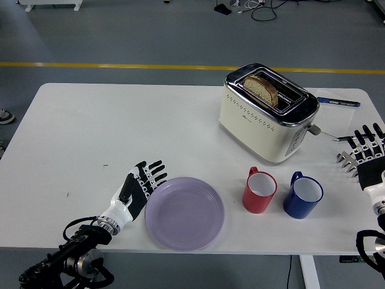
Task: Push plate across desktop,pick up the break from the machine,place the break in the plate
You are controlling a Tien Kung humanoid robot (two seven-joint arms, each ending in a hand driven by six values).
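Head view over the white table: the robot's left hand, fingers straight and spread with nothing held, presses its edge against the left rim of a lilac plate near the table's front edge. The plate lies empty, just left of a red mug, with a blue mug beside that. Behind the mugs stands a cream toaster, a slice of bread upright in its nearer slot and untouched. The right hand rests at the table's right edge, fingers extended and empty, near a blue pen that lies behind the toaster.

Judged from this layout, the task is in its first stage: the push looks under way, with the plate short of the toaster and the red mug close in its path. Lifting the bread from the toaster and setting it on the plate both remain to be done.
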